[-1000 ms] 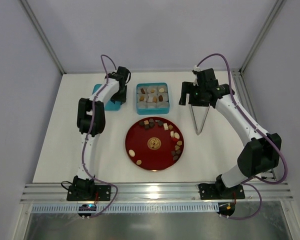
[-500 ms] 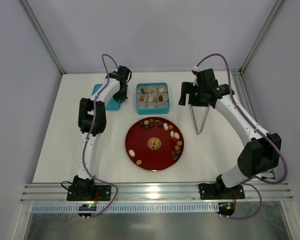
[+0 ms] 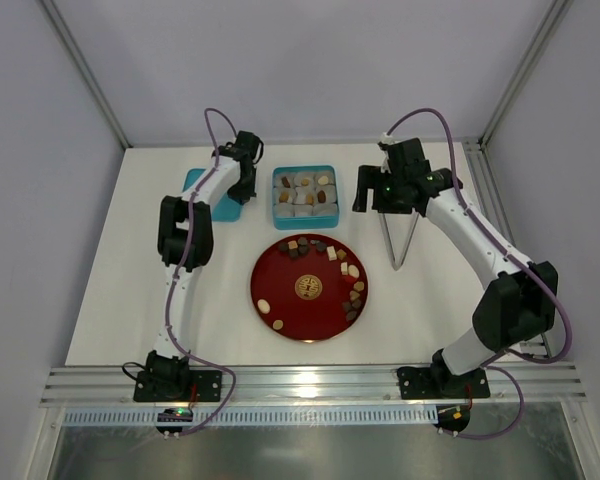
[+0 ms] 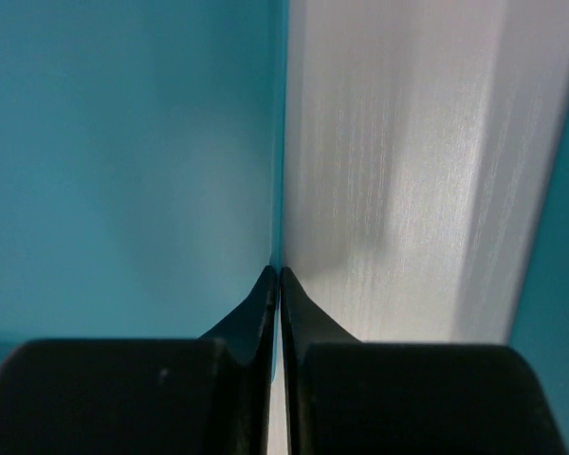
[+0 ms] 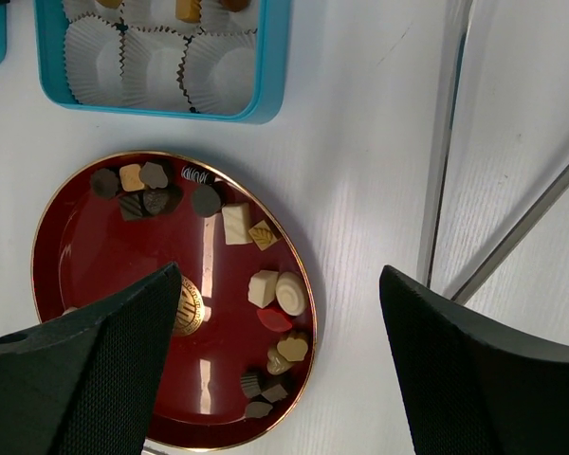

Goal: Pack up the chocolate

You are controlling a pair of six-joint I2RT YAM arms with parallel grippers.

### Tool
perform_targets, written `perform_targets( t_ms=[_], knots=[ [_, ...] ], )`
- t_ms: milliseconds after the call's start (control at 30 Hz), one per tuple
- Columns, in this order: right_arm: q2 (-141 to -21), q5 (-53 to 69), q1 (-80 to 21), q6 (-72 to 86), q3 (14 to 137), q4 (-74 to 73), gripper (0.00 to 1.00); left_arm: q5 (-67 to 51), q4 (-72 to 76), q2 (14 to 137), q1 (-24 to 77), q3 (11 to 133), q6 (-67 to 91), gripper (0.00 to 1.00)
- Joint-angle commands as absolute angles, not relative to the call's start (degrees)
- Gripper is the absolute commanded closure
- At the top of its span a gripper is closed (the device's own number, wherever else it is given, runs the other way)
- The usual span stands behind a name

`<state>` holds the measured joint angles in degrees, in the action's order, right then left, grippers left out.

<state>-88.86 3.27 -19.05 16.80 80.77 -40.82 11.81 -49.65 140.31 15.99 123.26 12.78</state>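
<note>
Seeing left gripper [image 4: 280, 274] clenched at the lid [image 3: 196, 181] edge, upper left; right gripper [image 5: 280, 281] spread wide, right of centre. Spotting chocolate [image 3: 352, 271] on the plate [image 3: 280, 288] mid-frame, more in the box [image 5: 277, 57] above.

The red plate [image 5: 76, 246] is glossy like lacquer, mirroring the light, with a thin gilt rim. The chocolate [image 5: 237, 225] pieces look smooth, some with a slight sheen. The teal box [image 5: 270, 57] has smooth, satiny walls and holds crinkled white paper cups [image 5: 152, 62]. The white worktop [image 5: 360, 142] is matt with a fine brushed grain. The right claw [image 5: 280, 275] has fingers [image 5: 95, 370] faced in black woven-looking mesh; the left claw [image 4: 277, 275] has plain matt black fingers [image 4: 256, 322] against the smooth teal lid [image 4: 123, 142].
</note>
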Motion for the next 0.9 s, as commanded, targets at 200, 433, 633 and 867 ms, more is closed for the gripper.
perform_targets(
  t_ms=[200, 433, 633, 867],
  knots=[
    [-93.69, 12.81, -19.51, 21.44, 85.77, -33.93, 0.15, 6.25, -49.22, 135.19, 15.73, 122.61, 13.97, 1.0],
    [-100.72, 19.94, -19.69, 30.74, 91.05, -26.56, 0.15, 2.91, -48.87, 128.95, 15.82, 117.52, 15.82, 1.0],
    [-107.22, 21.8, -20.83, 38.22, 95.44, -20.75, 0.18, 1.24, -47.99, 124.55, 15.73, 113.03, 16.61, 1.0],
    [-116.18, 22.67, -25.22, 45.6, 104.32, -17.41, 0.2, 0.26, -47.29, 121.56, 15.73, 109.78, 16.96, 1.0]
  ],
)
